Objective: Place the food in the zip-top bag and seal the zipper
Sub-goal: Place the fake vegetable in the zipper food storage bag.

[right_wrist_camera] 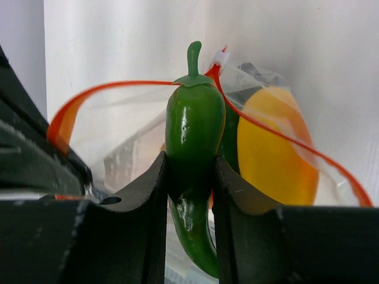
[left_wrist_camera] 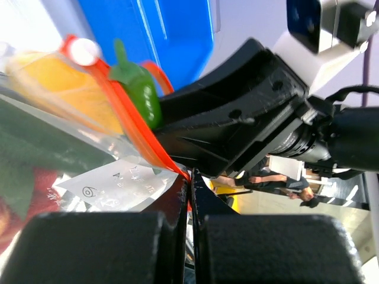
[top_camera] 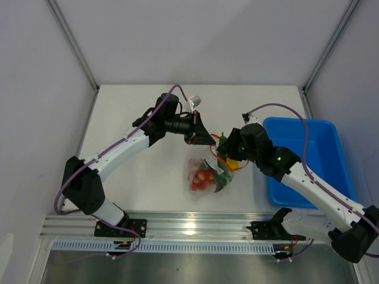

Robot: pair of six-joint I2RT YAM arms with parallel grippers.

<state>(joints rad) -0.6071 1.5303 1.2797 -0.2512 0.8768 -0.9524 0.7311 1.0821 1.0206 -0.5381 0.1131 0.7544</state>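
Note:
The clear zip-top bag [top_camera: 208,176] hangs over the table's middle with red cherry tomatoes [top_camera: 201,177] in its bottom. My left gripper [left_wrist_camera: 190,183] is shut on one end of the orange-red zipper [left_wrist_camera: 130,127], holding the mouth up; its white slider tab [left_wrist_camera: 84,52] sits at the far end. My right gripper [right_wrist_camera: 189,171] is shut on the long green pepper [right_wrist_camera: 194,124], held upright, stem up, at the open mouth loop [right_wrist_camera: 106,89]. The yellow-orange pepper [right_wrist_camera: 272,148] lies just behind it, inside the clear plastic. From above, the two grippers [top_camera: 210,141] [top_camera: 225,147] nearly meet over the bag.
A blue plastic bin [top_camera: 308,160] stands at the right, close beside the right arm's forearm. White walls close in the table at the back and sides. A metal rail [top_camera: 189,228] with both arm bases runs along the near edge.

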